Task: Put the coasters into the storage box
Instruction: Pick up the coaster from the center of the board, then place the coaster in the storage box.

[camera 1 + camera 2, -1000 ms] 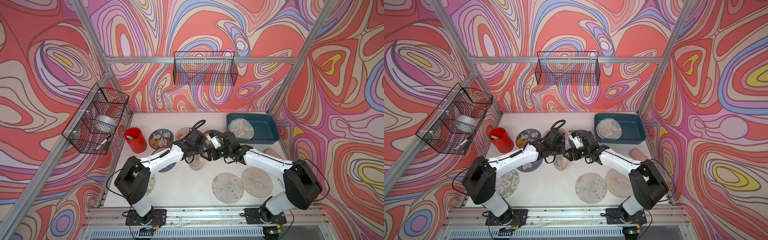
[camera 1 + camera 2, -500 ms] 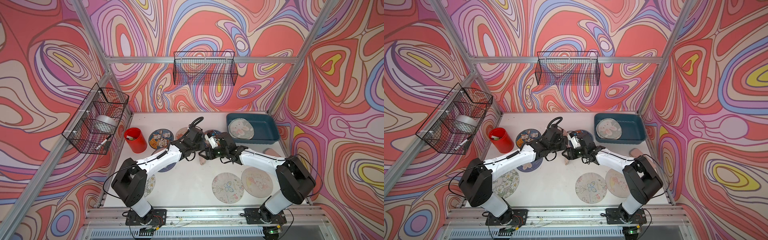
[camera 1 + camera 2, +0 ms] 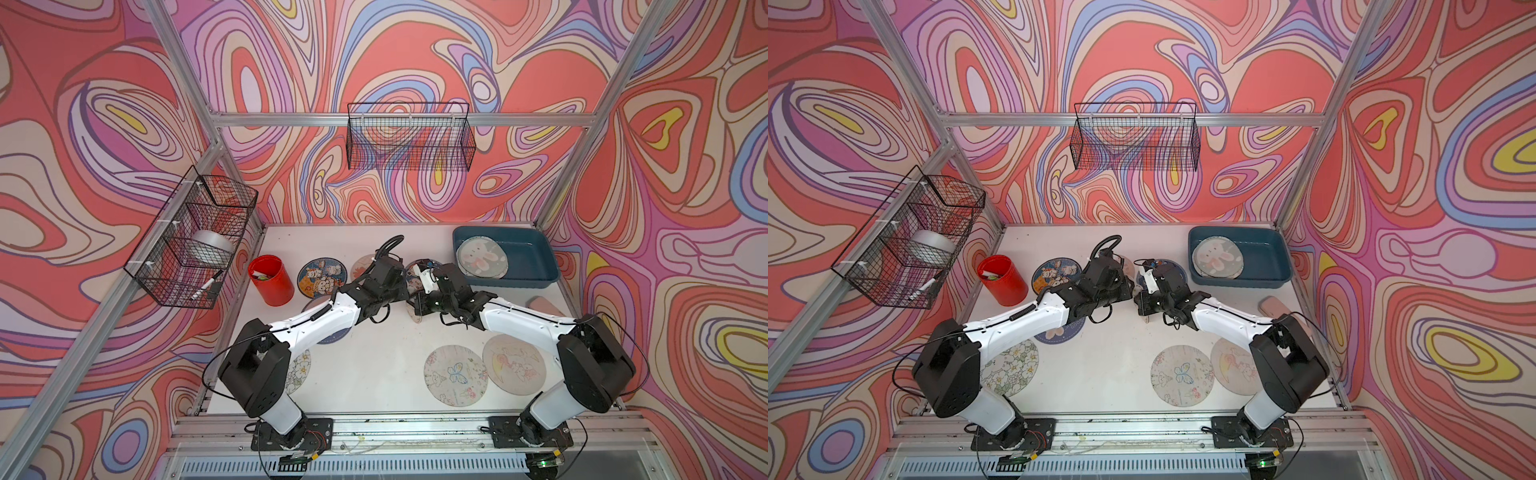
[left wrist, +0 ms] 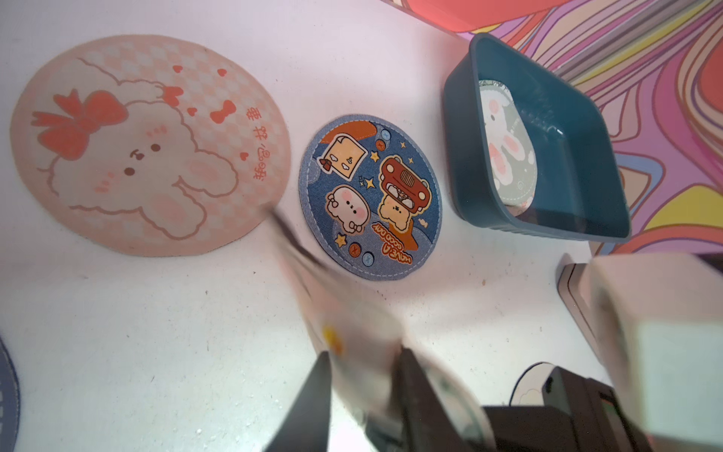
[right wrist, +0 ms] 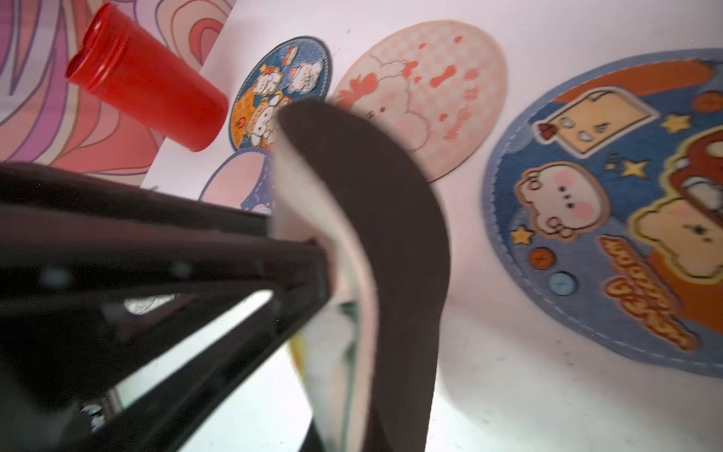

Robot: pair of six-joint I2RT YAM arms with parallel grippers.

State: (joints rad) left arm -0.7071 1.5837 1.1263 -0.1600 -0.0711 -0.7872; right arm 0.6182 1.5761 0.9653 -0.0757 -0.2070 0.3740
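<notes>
R gripper (image 3: 419,304) is pinching a coaster (image 5: 364,235) tight, on its edge, mid table (image 3: 374,374). L gripper (image 4: 365,354) is holding fingers apart round it. Storage box (image 3: 530,255) is sitting at back right.

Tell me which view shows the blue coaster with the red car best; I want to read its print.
The left wrist view: the blue coaster shows whole and sharp, lettering legible. The right wrist view crops and blurs it. In both top views only part of its rim shows.
</notes>
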